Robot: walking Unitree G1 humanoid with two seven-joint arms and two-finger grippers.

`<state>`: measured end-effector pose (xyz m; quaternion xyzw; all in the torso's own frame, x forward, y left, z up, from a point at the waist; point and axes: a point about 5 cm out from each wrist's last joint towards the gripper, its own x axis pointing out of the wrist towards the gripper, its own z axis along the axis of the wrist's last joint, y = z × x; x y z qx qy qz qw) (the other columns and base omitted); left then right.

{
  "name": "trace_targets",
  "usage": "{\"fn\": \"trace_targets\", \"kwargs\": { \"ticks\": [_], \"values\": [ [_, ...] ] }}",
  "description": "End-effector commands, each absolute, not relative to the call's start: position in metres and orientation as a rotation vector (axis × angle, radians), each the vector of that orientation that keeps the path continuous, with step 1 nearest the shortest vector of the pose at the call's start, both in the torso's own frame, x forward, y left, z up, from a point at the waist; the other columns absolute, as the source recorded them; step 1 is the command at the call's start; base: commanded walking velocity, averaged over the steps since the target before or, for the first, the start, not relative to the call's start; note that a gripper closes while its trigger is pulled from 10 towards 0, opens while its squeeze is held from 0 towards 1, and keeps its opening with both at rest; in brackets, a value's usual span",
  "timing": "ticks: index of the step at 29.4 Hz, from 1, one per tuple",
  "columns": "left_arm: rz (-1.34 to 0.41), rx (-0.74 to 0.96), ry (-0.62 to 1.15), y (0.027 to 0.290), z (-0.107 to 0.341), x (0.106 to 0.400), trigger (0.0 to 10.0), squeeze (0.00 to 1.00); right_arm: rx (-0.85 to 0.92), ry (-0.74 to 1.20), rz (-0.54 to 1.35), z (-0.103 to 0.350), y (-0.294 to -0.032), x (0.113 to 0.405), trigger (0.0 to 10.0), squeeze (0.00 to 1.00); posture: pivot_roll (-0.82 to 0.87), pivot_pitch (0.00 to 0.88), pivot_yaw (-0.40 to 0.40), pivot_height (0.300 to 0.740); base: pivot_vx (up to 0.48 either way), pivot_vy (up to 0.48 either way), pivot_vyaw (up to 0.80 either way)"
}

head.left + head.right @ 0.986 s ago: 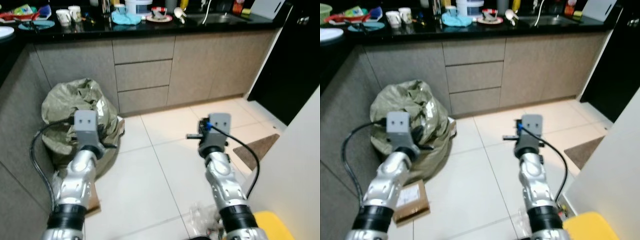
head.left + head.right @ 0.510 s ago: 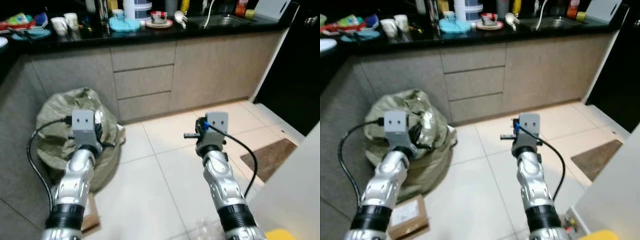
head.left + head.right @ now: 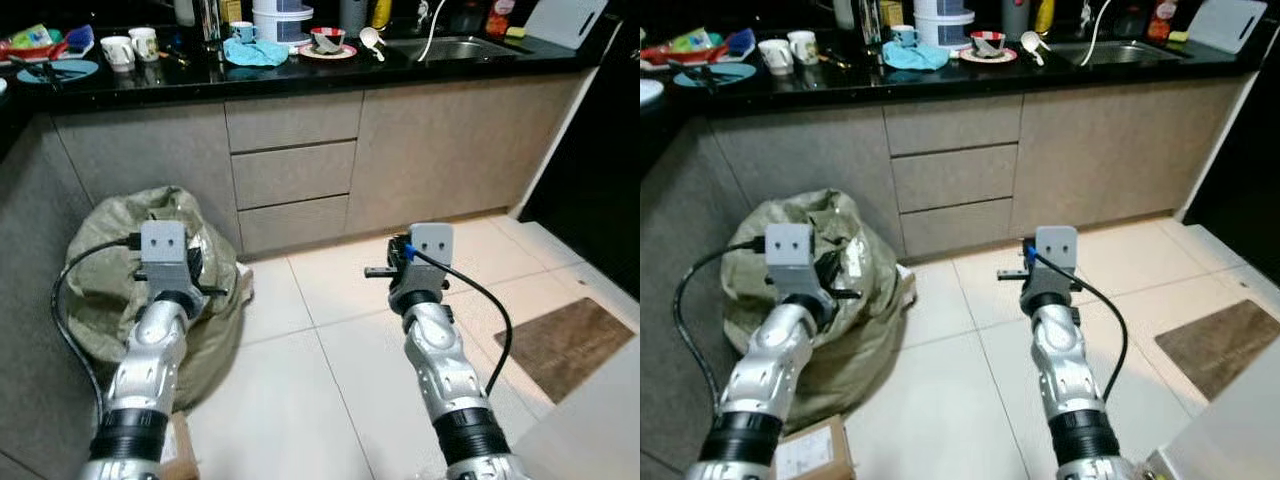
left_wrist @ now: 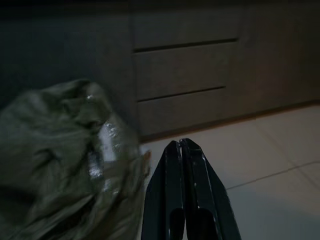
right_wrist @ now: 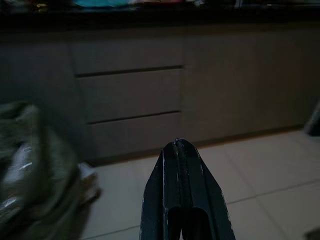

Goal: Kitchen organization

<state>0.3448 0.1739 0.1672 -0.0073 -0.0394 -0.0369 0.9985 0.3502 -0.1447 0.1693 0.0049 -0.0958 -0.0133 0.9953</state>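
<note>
Nearest me a cardboard box (image 3: pixel 808 452) lies on the tiled floor (image 3: pixel 330 350) by the left arm; both arms are held forward at waist height over the tiles; the left gripper (image 4: pixel 181 145) has its two fingers pressed together on nothing, and the right gripper (image 5: pixel 178 145) is the same, closed and empty; just ahead of the left gripper a crumpled green sack (image 3: pixel 120 250) slumps in the corner against the cabinets; a brown mat (image 3: pixel 575 340) lies off to the right.

Beyond stands a stack of three drawers (image 3: pixel 290 160), then the black counter (image 3: pixel 300 75) running across from left to right, well apart from both grippers and above them; the things to tidy sit up there: two white mugs (image 3: pixel 130 45), one blue cloth (image 3: pixel 255 52), one plate with a bowl (image 3: pixel 328 42), one blue plate (image 3: pixel 58 68) at the left end, and one sink (image 3: pixel 450 45) to the right; the cloth and bowl lie about midway, so, by my reckoning, neither arm is clearly nearer.
</note>
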Motion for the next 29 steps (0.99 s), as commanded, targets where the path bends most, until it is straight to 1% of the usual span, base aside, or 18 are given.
{"fn": "trace_targets", "kwargs": {
  "ticks": [1, 19, 29],
  "values": [
    [-0.058, -0.015, -0.053, 0.1802, 0.1614, 0.3425, 10.0, 0.0, 0.021, -0.178, -0.019, 0.1662, -0.1412, 0.3492, 10.0, 0.0, -0.04, 0.092, -0.004, 0.74, 0.379, 0.0, 0.0],
    [-0.062, -0.015, -0.053, 0.1795, 0.1615, 0.3432, 10.0, 0.0, 0.042, -0.179, -0.024, 0.1667, -0.1428, 0.3494, 10.0, 0.0, -0.04, 0.085, -0.003, 0.74, 0.376, 0.0, 0.0],
    [-0.063, -0.016, -0.054, 0.1792, 0.1613, 0.343, 10.0, 0.0, 0.04, -0.179, -0.022, 0.167, -0.1429, 0.3497, 10.0, 0.0, -0.04, 0.084, -0.004, 0.74, 0.376, 0.0, -0.39]
  ]
}}
